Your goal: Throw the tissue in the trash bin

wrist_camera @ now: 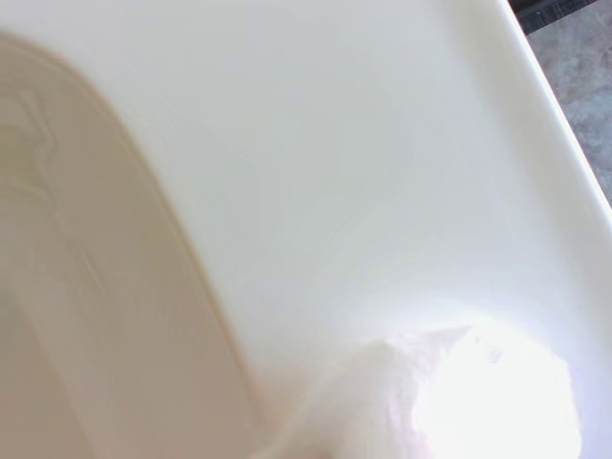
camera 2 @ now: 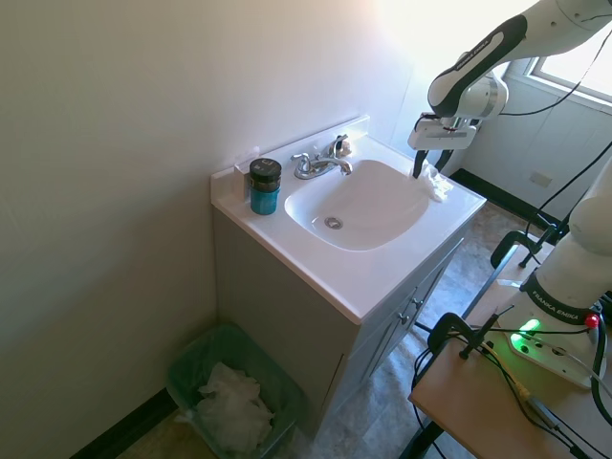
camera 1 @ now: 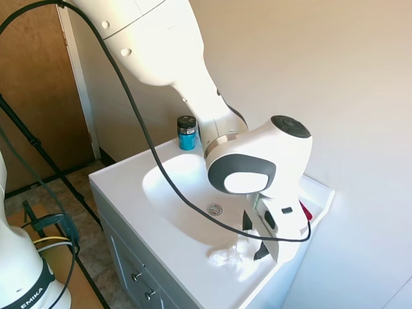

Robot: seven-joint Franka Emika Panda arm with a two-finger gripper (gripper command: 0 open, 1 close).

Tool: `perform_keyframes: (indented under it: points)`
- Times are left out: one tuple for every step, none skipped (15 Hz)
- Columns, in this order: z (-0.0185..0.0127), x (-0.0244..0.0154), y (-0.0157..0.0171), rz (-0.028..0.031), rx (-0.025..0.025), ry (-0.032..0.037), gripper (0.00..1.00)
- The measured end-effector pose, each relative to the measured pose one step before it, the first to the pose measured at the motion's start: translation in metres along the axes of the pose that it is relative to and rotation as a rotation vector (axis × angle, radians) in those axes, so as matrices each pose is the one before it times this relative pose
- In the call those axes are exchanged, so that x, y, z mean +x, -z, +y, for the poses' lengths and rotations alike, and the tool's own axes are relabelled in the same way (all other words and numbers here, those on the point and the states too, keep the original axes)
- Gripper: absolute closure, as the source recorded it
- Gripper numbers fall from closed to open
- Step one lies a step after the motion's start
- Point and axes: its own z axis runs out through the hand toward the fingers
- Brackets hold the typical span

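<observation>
While the gripper (camera 1: 255,239) hangs spread wide over the sink (camera 1: 168,187) counter's corner, the tissue (camera 1: 230,255) lies between its fingers. From the opposite side, the trash bin (camera 2: 196,356) stands below the sink. Up close, the tissue (wrist_camera: 449,397) glares white.

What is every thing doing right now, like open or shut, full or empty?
White crumpled tissue: lying on the counter edge beside the basin, between the fingers.
Gripper: open, fingers straddling the tissue.
Green trash bin: on the floor, holding white paper.
Teal jar with black lid: upright, lid on.
Chrome faucet: no water running.
</observation>
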Motion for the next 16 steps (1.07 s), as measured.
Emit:
perform_keyframes:
  points:
    - [-0.00025,-0.00026,-0.00063,-0.00104,0.00035,0.00300,1.00]
    - [-0.00060,-0.00052,-0.00016,-0.00005,-0.00018,0.00206,1.00]
    - [-0.00075,-0.00059,-0.00001,0.00030,0.00020,0.00204,1.00]
    - [-0.00036,-0.00020,0.00005,0.00031,0.00023,0.00095,1.00]
    - [-0.00046,-0.00019,0.00012,0.00096,0.00066,0.00103,1.00]
    - [-0.00055,-0.00024,0.00014,0.00113,0.00079,0.00123,1.00]
    - [-0.00088,-0.00040,0.00020,0.00186,0.00127,0.00195,1.00]
    - [-0.00132,-0.00051,0.00037,0.00380,0.00258,0.00285,1.00]
    - [-0.00111,-0.00028,0.00054,0.00387,0.00279,0.00215,1.00]
    - [-0.00129,-0.00054,0.00124,0.00269,0.00226,0.00366,1.00]
    - [-0.00230,-0.00049,0.00309,0.00437,0.00508,0.00493,1.00]
    - [-0.00256,-0.00025,0.00398,0.00543,0.00687,0.00423,1.00]
    - [-0.00239,-0.00049,0.00414,0.00507,0.00692,0.00318,1.00]
    - [-0.00363,-0.00048,0.00602,0.00618,0.00743,0.00242,1.00]
    - [-0.00496,-0.00172,0.00786,0.00686,0.00709,0.00055,1.00]
    - [-0.00615,-0.00358,0.00897,0.00837,0.00845,-0.00025,1.00]
